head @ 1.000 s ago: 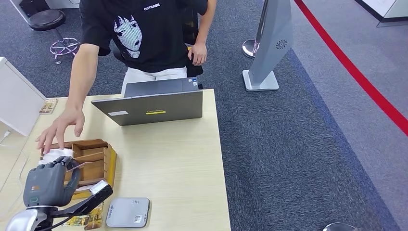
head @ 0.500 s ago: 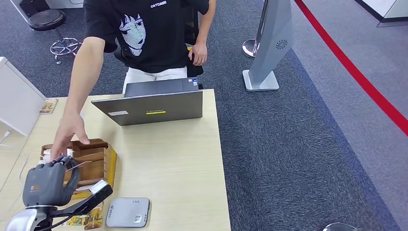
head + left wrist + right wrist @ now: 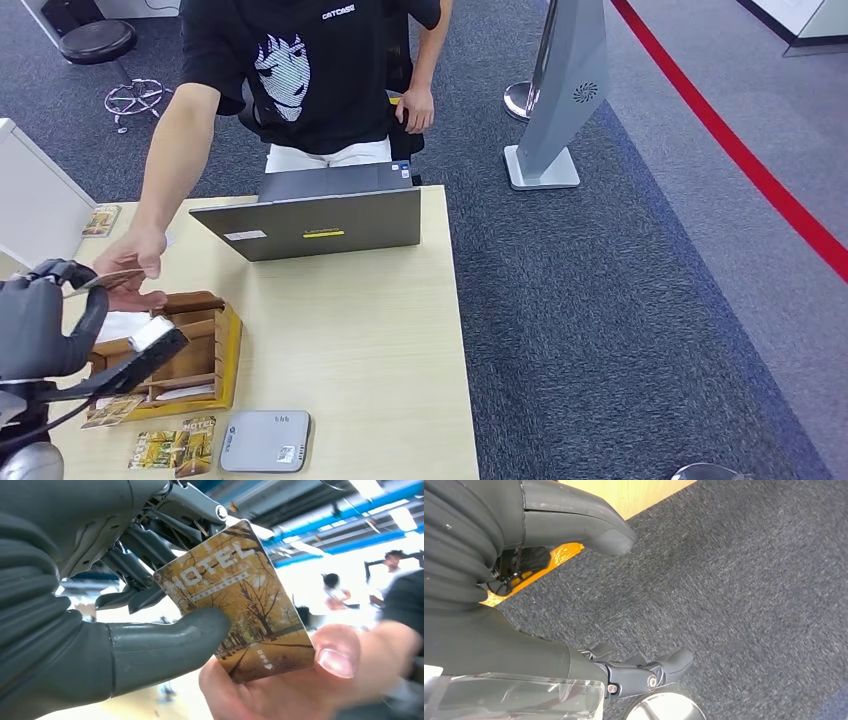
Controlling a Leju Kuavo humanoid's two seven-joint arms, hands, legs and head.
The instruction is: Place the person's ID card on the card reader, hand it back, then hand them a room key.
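The left hand point(image 3: 125, 605) pinches the room key point(image 3: 240, 600) between thumb and fingers, and the person's hand point(image 3: 300, 680) already grips its far end. Key's a glossy HOTEL card with autumn trees. The right hand point(image 3: 514, 555) hangs empty, fingers apart.

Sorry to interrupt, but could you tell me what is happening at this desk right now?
The robot is handing a room key over to a person. Its left hand pinches the hotel key card between its thumb and fingers, and the person's hand has already taken hold of the card's other end, so both grip it. This happens above the wooden card holder on the desk. The card reader lies near the desk's front edge, in front of the laptop. The right hand hangs over the carpet, holding nothing.
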